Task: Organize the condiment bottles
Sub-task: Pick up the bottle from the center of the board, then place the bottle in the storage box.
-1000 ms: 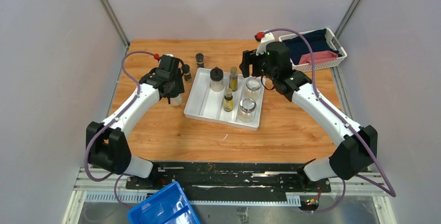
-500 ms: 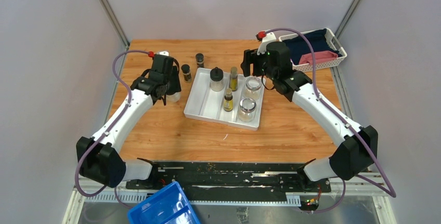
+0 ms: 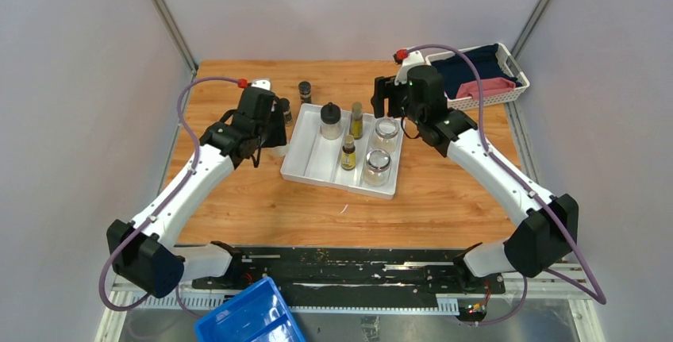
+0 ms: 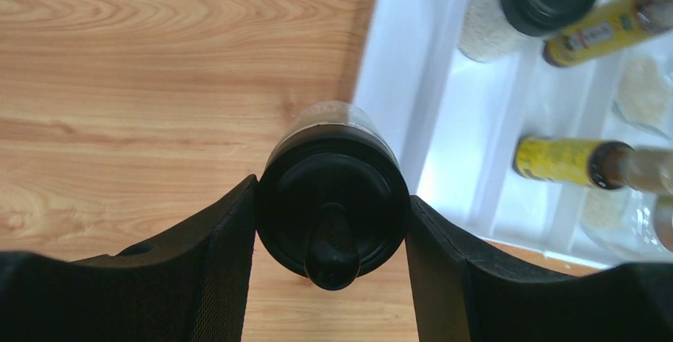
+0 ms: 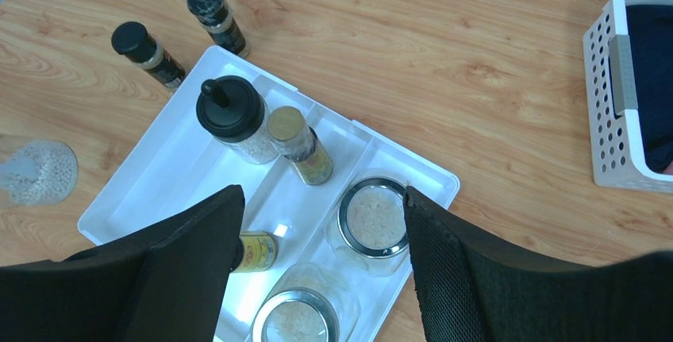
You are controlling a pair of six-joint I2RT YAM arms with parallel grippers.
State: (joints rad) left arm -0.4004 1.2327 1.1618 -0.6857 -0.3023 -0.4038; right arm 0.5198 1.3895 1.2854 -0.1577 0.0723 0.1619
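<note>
Above the table [image 3: 238,191], left end effector [image 4: 332,199] gripping black-lidded jar [image 4: 332,219] has neared tray [image 4: 413,80]; right end effector [image 5: 321,199] gapes empty

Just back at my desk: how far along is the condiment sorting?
Done: one black-lidded jar, two yellow-labelled bottles and two glass jars stand in the white tray. In hand: the left gripper grips another black-lidded jar beside the tray's left edge. Left: two dark shakers on the table.

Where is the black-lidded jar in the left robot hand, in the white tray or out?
Out. The left gripper holds the black-lidded jar beside the white tray, outside its wall, with only wooden table behind it.
</note>
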